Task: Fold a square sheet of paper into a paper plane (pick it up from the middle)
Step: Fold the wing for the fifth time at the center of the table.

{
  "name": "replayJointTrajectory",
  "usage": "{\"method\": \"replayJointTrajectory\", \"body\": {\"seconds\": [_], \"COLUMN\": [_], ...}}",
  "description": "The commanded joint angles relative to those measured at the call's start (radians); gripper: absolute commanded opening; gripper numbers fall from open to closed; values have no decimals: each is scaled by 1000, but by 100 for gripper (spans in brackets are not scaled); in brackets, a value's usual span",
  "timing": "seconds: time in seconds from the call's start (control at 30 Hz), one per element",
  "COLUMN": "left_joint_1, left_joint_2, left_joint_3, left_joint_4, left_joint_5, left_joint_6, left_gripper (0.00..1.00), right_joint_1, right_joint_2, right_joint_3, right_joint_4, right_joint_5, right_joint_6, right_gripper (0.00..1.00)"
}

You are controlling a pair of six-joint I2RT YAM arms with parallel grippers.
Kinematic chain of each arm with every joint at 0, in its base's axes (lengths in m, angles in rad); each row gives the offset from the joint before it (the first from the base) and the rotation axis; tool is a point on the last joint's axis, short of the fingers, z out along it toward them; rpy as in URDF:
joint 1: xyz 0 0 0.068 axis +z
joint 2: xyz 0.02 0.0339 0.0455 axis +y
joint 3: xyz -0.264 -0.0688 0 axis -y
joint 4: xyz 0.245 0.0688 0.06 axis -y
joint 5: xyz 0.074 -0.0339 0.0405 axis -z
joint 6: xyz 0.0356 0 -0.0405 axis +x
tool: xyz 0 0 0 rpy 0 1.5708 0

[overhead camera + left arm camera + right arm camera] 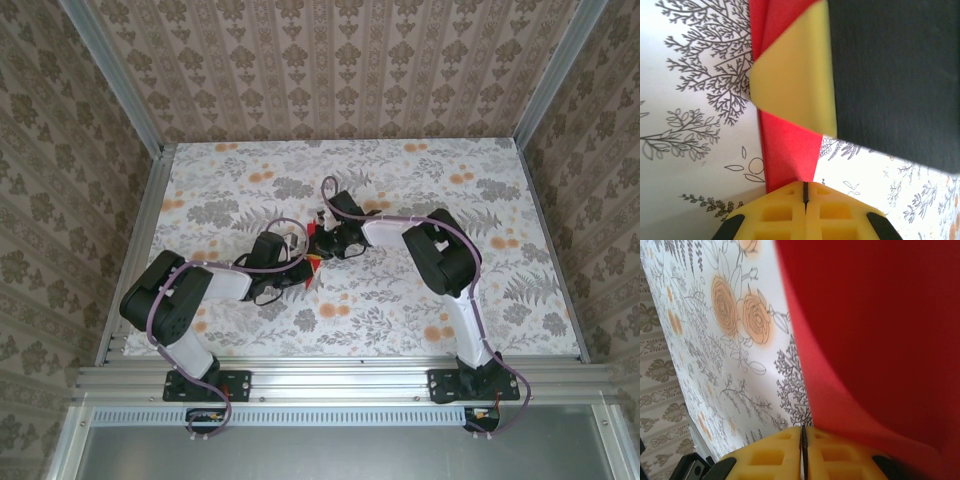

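The square sheet of paper [312,263] is bright red and folded into a narrow strip [790,155], held at the middle of the table where both arms meet. My left gripper [305,262] [805,187] is shut, and the strip runs straight out from between its yellow fingertips. My right gripper [322,240] [802,432] is still slightly open, its pads just apart. The red paper [880,340] curves up close along its right finger, with none visible in the gap. In the left wrist view one of the right gripper's yellow fingers [795,75] lies across the strip.
The flower-patterned tablecloth [400,300] has room on every side of the two grippers. Aluminium rails [340,375] edge the table at the front and sides, and patterned walls close it in.
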Motion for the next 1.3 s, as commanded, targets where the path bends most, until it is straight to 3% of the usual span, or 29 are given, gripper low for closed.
{"method": "replayJointTrajectory", "body": {"seconds": [0.0,1.13,1.27], "left_joint_1": [-3,-3,-3], "left_joint_2": [16,-3,-9], "left_joint_3": [-38,-82,-78], "left_joint_4": [-191,-229,-236], "left_joint_5": [57,66,55], "left_joint_6": [53,98,98], "left_gripper": [1,1,1], "right_joint_1": [-50,-125,-123], "right_joint_2": [63,284,244], "right_joint_3": [62,479,496], "right_joint_4": [-30,-207,-204], "right_joint_5": [92,220,195], "right_joint_6": [-24,-9,-9], "right_gripper": [12,12,12]}}
